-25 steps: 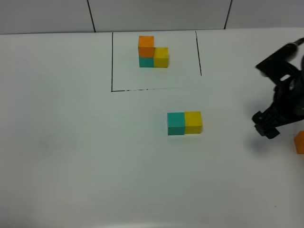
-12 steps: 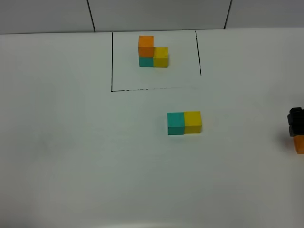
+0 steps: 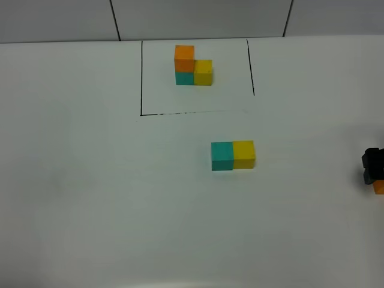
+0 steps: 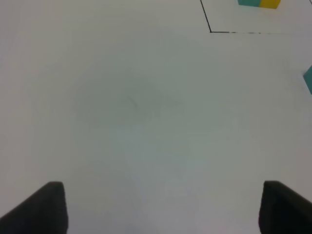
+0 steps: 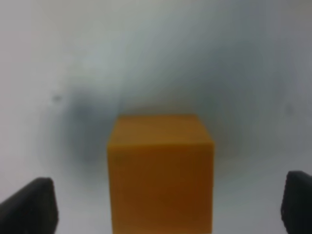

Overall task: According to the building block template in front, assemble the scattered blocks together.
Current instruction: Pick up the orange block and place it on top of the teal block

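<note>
The right gripper (image 5: pixel 163 209), jaws spread and touching nothing, has the orange cube (image 5: pixel 161 165) centred directly between them.

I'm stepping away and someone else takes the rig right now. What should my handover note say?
Left pincer: open, empty, over bare table.
Right pincer: open, astride the orange cube with a gap on each side, no grip yet.
Template: inside the black lines at the back.
Done: teal cube and yellow cube sit side by side, touching, as in the template.
Left: grip the orange cube and set it on the teal cube.
</note>
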`<state>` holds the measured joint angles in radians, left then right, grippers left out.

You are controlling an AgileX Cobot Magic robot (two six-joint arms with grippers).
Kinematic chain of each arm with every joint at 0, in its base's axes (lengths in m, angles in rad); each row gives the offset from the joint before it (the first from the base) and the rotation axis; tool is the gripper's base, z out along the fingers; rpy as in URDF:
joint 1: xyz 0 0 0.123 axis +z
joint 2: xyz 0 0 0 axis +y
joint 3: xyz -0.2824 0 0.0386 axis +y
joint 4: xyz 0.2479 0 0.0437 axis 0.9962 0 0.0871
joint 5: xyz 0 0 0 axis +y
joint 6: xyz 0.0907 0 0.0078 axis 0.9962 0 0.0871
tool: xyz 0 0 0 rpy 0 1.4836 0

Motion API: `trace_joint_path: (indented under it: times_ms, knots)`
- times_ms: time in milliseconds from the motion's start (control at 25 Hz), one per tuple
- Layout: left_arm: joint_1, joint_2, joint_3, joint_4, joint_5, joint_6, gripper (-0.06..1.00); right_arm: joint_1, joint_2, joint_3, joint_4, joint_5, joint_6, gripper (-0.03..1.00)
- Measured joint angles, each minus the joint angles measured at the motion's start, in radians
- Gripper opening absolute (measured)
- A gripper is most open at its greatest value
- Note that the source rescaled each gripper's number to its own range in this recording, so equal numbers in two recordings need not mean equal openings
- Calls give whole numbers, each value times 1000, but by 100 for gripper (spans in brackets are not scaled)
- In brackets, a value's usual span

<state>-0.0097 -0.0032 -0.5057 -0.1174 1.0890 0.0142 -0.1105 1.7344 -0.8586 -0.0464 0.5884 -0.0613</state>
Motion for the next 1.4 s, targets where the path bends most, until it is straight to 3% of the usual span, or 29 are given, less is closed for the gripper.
trace_joint_path:
  times_ms: [160, 320, 440, 520, 720, 880, 1080, 1240, 1400]
  knots:
    - [0, 0, 0, 0, 0, 0, 79, -2, 21, 0, 3, -1, -3, 80]
    - [0, 0, 0, 0, 0, 0, 79, -2, 47, 0, 6, -7, -4, 60]
    - [0, 0, 0, 0, 0, 0, 79, -2, 48, -8, 5, -7, -7, 31]
    - [0, 0, 0, 0, 0, 0, 79, -2, 48, -23, 5, 7, -26, 0]
    - [0, 0, 0, 0, 0, 0, 79, 17, 37, -78, 1, 79, -132, 2]
    - [0, 0, 0, 0, 0, 0, 79, 100, 7, -181, -5, 211, -322, 2]
    - [0, 0, 0, 0, 0, 0, 79, 326, -2, -321, -30, 392, -566, 2]
    - [0, 0, 0, 0, 0, 0, 79, 514, 13, -413, -92, 427, -664, 2]
    - [0, 0, 0, 0, 0, 0, 79, 645, 60, -475, -134, 441, -736, 2]
